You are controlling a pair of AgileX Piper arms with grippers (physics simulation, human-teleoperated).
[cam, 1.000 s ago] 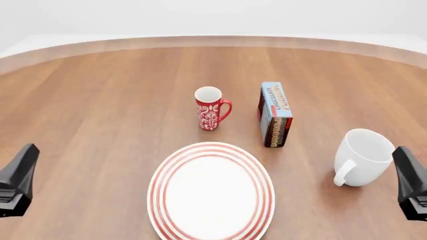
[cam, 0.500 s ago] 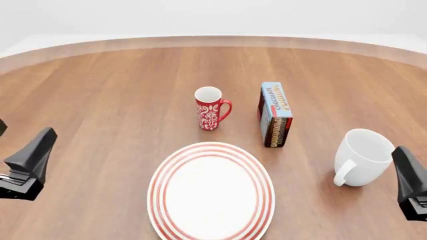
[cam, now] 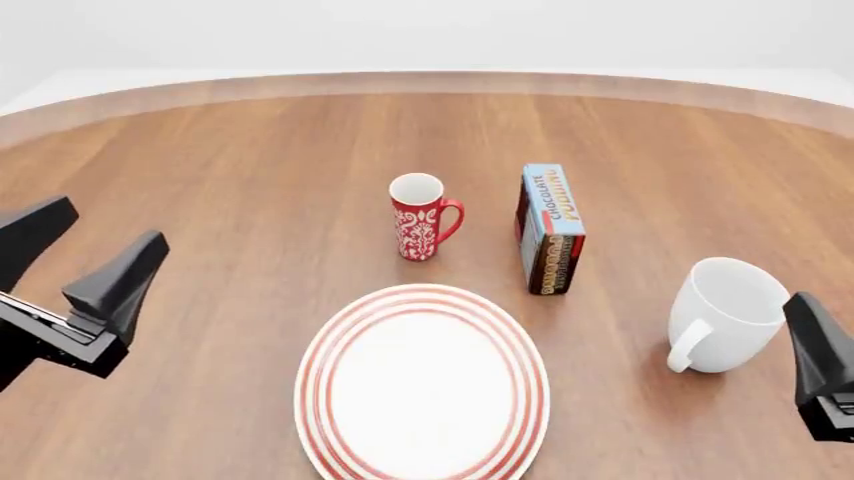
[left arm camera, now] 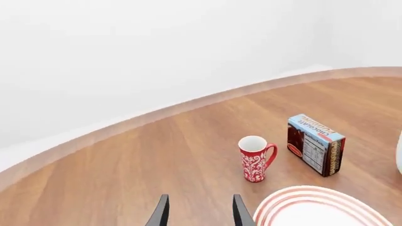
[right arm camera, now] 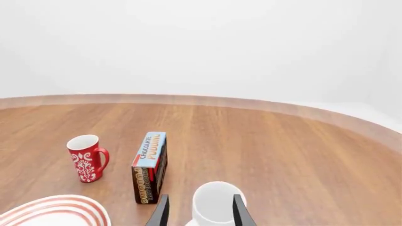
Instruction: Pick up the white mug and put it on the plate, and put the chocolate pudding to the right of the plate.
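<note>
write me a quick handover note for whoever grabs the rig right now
Left gripper: open, holding nothing, over bare table left of the plate.
Right gripper: open, empty, just right of the white mug.
White mug stands upright on the table, right of the plate, handle toward the plate.
Chocolate pudding stands beyond the plate, beside the red mug.
Done: nothing.
Left: mug onto the plate, pudding to the plate's right.

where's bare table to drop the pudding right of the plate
The bare wood between the plate and the white mug, in front of the pudding, is free. The right gripper sits just beside the mug, so that edge is tight. It is crowded behind the plate, where the red mug and pudding stand. The wood between plate and left gripper is bare.
</note>
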